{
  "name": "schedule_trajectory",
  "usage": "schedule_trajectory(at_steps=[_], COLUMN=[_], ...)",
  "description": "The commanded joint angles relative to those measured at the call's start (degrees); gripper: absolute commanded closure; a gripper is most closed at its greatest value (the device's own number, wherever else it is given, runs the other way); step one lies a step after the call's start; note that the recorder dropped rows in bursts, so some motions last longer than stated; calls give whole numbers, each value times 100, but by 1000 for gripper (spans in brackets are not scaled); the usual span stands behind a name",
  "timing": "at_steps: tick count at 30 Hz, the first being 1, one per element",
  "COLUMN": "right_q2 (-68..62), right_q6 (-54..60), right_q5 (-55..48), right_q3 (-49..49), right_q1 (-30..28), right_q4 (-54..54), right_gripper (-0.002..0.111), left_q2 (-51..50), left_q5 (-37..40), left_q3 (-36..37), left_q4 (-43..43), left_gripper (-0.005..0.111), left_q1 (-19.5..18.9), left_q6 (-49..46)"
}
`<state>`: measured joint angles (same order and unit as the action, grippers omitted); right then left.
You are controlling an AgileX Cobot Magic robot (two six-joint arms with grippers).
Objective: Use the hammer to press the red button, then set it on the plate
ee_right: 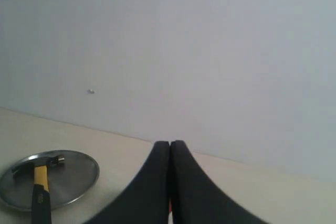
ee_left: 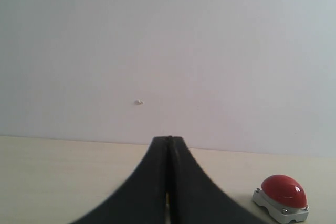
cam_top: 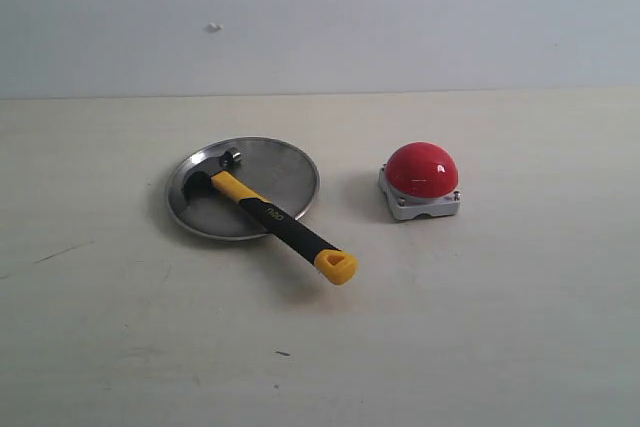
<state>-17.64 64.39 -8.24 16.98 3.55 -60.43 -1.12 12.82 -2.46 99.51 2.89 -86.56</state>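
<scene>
The hammer (cam_top: 268,214) lies with its dark head inside the silver plate (cam_top: 290,169), its black handle crossing the rim and its yellow end sticking out above the table. The red button (cam_top: 421,168) on its grey base stands apart, to the right of the plate. Neither arm shows in the exterior view. In the left wrist view my left gripper (ee_left: 169,141) is shut with nothing in it, and the red button (ee_left: 283,191) sits ahead to one side. My right gripper (ee_right: 170,145) is shut and empty too, with the plate (ee_right: 73,174) and hammer (ee_right: 40,182) off to its side.
A pale wooden table (cam_top: 500,327) carries everything, with a plain white wall (cam_top: 400,7) behind it. A small mark (cam_top: 213,27) sits on the wall. A dark speck (cam_top: 283,353) lies on the table in front.
</scene>
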Motion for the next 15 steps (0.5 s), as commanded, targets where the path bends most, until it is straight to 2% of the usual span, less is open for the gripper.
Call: schedule_trajectory(at_steps=[1,3,6,12,15], right_q2=[788,1272,1764,1764,1764], right_q6=[-4337,-6333,-7807,-7534,-7424], right_q5=[-105,-264,-704,-1517,-1213], right_q3=[-355,-475,-583,-759,-1028], right_q1=[-39,-39,-39,-39,-39], right_q4=[4027,5956,7274,7428,7428], right_gripper=[108,108,108,108,108], left_q2=[15,15,15,29,29], left_q5=[-3,-3,-3,-14,-14], left_q3=[38,38,38,38,38], left_q4=[43,43,43,43,43], left_gripper=[107,107,107,107,107], left_q1=[-3,-3,-3,-3,-3], left_q6=[11,11,11,11,11])
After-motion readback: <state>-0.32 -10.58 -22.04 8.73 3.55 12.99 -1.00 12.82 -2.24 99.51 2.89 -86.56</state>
